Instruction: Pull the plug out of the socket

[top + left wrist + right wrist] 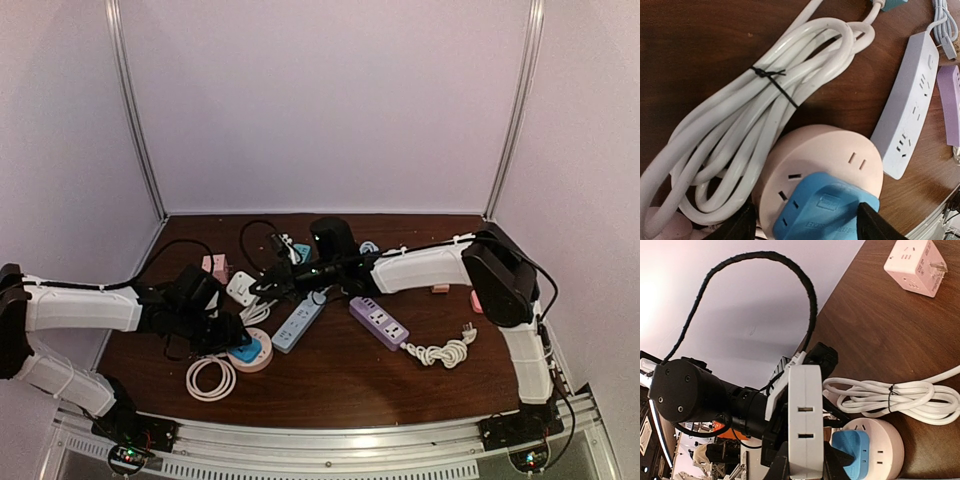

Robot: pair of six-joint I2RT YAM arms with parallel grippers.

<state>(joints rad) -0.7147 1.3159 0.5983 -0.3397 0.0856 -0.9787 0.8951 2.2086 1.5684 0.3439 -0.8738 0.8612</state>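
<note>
- Socket (840, 150): round, pink, lying flat on the tabletop (350, 385), left of centre and low in the top view.
- Plug (825, 210): blue, seated in the socket's face and not lifted out. It sits at the bottom centre of the left wrist view. Two further outlets on the socket face are unoccupied.
- Left fingers (871, 226): spread apart, one on each side of the plug. The finger at lower right of that frame meets the plug's edge. The one at lower left stands beside the socket body, with a gap to the plug. Nothing is clamped.
- Right fingers (779, 469): clenched on a white block (805, 420) with two slots, held upright at the bottom centre of the right wrist view, above the tabletop. The socket and plug appear just right of it in that frame.
- Cable (740, 135): a white bundle tied with a black band, touching the socket's upper-left side in the left wrist view.
- Strip (910, 100): white, lying just right of the socket. A purple strip (951, 100) lies beyond it at the right edge.
- Cube adapter (915, 265): pink, prongs showing, at the upper right of the right wrist view, well apart from the socket.
- Tabletop: dark brown wood grain with a mild sheen.
- Room: a pale wall (320, 100) on three sides, with metal posts (135, 110) at the rear corners.
</note>
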